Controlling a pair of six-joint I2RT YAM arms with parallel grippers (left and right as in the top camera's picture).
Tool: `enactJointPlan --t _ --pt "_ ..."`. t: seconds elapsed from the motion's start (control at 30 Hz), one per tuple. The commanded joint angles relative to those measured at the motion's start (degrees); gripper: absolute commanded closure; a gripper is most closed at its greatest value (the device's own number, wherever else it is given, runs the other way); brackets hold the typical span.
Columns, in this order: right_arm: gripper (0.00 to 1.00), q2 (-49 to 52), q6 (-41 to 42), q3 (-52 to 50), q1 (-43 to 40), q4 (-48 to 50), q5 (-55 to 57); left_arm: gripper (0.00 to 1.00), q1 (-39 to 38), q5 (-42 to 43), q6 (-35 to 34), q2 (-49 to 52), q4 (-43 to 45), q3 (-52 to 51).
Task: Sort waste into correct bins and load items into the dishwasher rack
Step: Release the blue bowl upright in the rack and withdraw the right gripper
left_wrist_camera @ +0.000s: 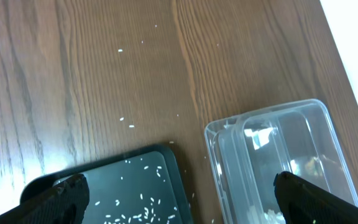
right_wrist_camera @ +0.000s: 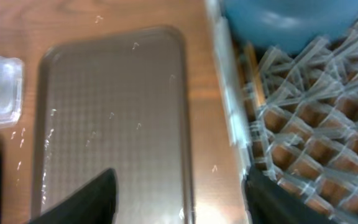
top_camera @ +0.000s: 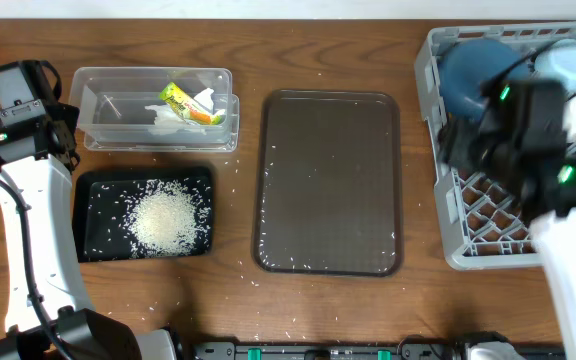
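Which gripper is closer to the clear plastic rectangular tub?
Left. The left gripper hovers just off the left end of the clear plastic rectangular tub; the right gripper is far off, over the edge of the large grey plastic dishwasher rack.

I note a brown wooden table [top_camera: 328, 50], its grain running side to side. One flat brown tray [top_camera: 328, 180] lies near mid-table, level and square to the table's edge, with a raised rim, rounded corners and a textured floor. A dark strip [top_camera: 318, 351] with green marks runs along the near edge; I cannot identify it.
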Motion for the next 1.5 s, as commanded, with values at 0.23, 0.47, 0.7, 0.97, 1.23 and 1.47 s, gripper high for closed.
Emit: enactJointPlan --t 0.23,0.47,0.7,0.97,1.23,1.47 --pt "0.01 -11.0 12.4 -17.6 4.7 15.5 1.2 0.02 0.2 -0.3 0.6 0.2 -0.2 0.5" --pt "0.01 -10.1 13.7 -19.2 4.7 13.7 -1.8 0.02 0.2 -0.3 0.6 0.2 -0.2 0.5" --pt "0.01 -10.1 9.5 -19.2 4.7 13.8 -1.6 0.02 0.2 -0.3 0.6 0.2 -0.2 0.5" --pt "0.01 -10.0 7.4 -19.3 4.7 9.4 -1.7 0.03 0.2 -0.3 0.6 0.2 -0.2 0.5" --pt "0.01 -17.9 3.4 -28.9 4.7 19.7 -1.6 0.03 0.2 -0.3 0.6 0.2 -0.2 0.5" --pt "0.01 -30.6 2.4 -47.3 4.5 43.7 -2.4 0.03 0.2 -0.3 0.6 0.2 -0.2 0.5"
